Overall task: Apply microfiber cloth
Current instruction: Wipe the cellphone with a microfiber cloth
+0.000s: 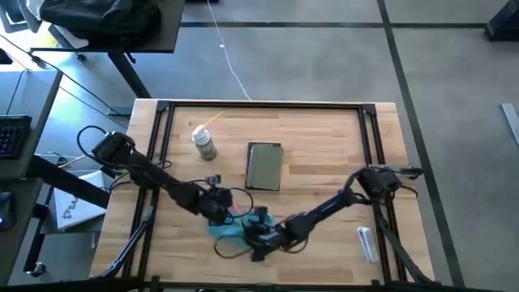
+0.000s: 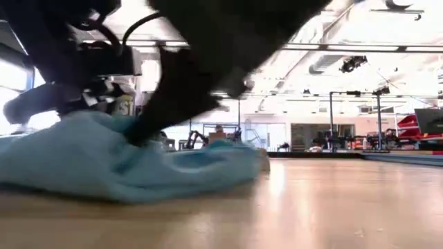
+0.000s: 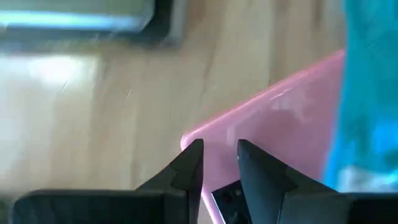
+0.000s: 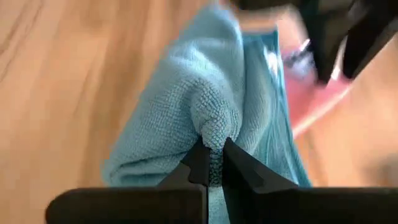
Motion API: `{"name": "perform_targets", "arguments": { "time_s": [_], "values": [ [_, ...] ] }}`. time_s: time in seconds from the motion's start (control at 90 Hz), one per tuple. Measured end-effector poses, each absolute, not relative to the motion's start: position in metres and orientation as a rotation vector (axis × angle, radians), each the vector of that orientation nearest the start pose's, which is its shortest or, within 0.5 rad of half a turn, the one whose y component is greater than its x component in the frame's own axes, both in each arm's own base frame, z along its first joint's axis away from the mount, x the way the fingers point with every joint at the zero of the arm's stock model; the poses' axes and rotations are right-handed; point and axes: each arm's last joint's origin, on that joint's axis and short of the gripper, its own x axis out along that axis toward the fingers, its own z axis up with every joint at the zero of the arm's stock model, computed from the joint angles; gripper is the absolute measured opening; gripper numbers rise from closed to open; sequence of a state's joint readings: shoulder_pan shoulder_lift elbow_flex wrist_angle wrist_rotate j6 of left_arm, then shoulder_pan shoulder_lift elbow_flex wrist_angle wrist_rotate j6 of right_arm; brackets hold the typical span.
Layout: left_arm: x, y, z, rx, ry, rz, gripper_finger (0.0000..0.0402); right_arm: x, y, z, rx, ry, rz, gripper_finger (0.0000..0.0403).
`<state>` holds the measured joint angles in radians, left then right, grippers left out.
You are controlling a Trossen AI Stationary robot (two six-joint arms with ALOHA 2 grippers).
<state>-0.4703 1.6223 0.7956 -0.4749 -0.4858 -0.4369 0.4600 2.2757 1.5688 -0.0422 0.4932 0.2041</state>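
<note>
Microfiber cloth (image 1: 229,229) is found bunched at the near edge of the counter (image 1: 324,203), draped partly over the pink phone (image 3: 280,124), presumably so that the screen can be wiped. On the left, the spray bottle (image 1: 204,144) is seen standing well apart, nearer the far side, with the grey-green tablet (image 1: 264,165) lying flat beside it. The left hand (image 3: 219,163) is brought down at the phone's edge; its fingers are parted over that thin pink rim, it seems meant to keep the phone steady under the cloth. Moving right, the right hand (image 4: 211,158) is seen pinching a raised fold of the cloth between its tips, a grasp well suited to dragging it across. The fabric is shown as soft, looped and nubbly, turquoise, slumping in loose folds, while the phone is smooth, glossy and rounded at its corner. A small white object (image 1: 366,243) is left lying far right on the pale wood.
</note>
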Motion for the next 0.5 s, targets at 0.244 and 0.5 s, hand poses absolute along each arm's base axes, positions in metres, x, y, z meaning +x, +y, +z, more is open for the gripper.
{"name": "perform_targets", "arguments": {
  "time_s": [0.244,0.5],
  "values": [
    [0.235,-0.112,0.128,0.149,1.089,0.296,0.0078,0.477,0.167,0.096,-0.141,0.484,-0.107,0.0],
    [0.228,-0.11,0.118,0.118,1.065,0.319,0.0077,0.484,0.161,0.078,-0.053,0.478,0.082,0.0]
  ]
}}
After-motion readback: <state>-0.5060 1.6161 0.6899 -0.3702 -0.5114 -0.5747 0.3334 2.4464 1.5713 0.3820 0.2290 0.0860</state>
